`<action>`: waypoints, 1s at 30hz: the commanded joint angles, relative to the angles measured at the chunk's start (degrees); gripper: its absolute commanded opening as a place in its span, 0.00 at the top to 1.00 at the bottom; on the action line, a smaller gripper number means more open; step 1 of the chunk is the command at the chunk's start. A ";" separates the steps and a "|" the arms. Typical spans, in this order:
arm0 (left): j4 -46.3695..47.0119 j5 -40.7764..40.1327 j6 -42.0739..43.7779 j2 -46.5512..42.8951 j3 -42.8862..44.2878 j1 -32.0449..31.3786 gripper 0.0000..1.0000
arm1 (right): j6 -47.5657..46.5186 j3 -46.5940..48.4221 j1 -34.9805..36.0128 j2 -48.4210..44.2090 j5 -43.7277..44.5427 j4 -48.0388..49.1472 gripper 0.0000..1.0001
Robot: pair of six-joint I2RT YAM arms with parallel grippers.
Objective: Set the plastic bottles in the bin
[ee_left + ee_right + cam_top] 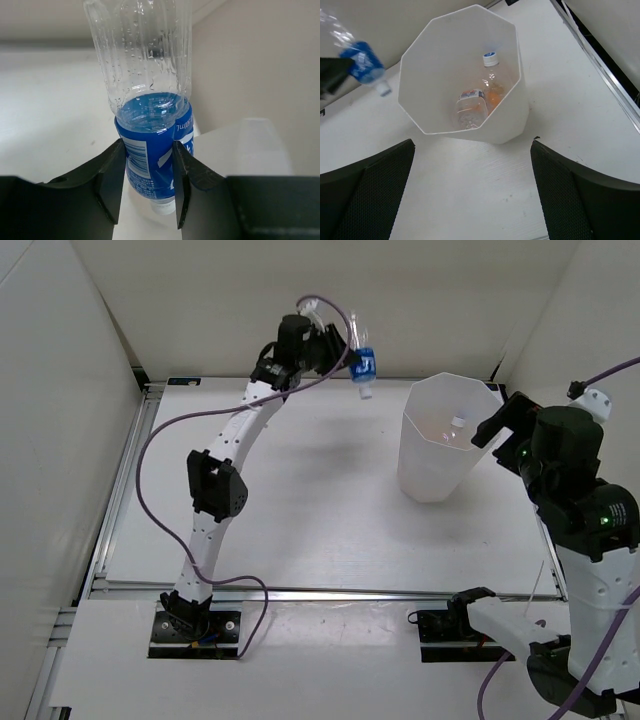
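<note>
View from my remote station. The left gripper (148, 165) is closed on the blue-labelled bottle (362, 364), its fingers pinching the label band. The bottle hangs cap-down in the air above the far part of the bench (300, 520), to the left of the bin (430, 465) and well apart from it. Droplets cling inside its clear body. The bin stands upright on the bench. Through the right wrist camera I see two bottles lying at its bottom: an orange bottle (494, 94) with a white cap, and touching it a clear labelled bottle (469, 109). The right gripper (472, 200) hangs at the bin's right side, spread wide and holding nothing.
</note>
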 commanded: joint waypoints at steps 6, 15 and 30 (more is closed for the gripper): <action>11.61 -0.50 -6.10 -12.95 3.75 -4.15 0.77 | 1.59 -0.38 -0.30 -3.58 7.80 1.16 0.00; 18.04 1.07 -3.29 -12.52 3.05 -16.79 0.72 | 0.89 1.99 -0.30 -5.77 14.12 -0.77 0.00; 18.04 -1.73 6.64 -14.09 -8.99 -21.82 0.00 | -1.66 4.55 -0.30 -7.45 13.69 -3.59 0.00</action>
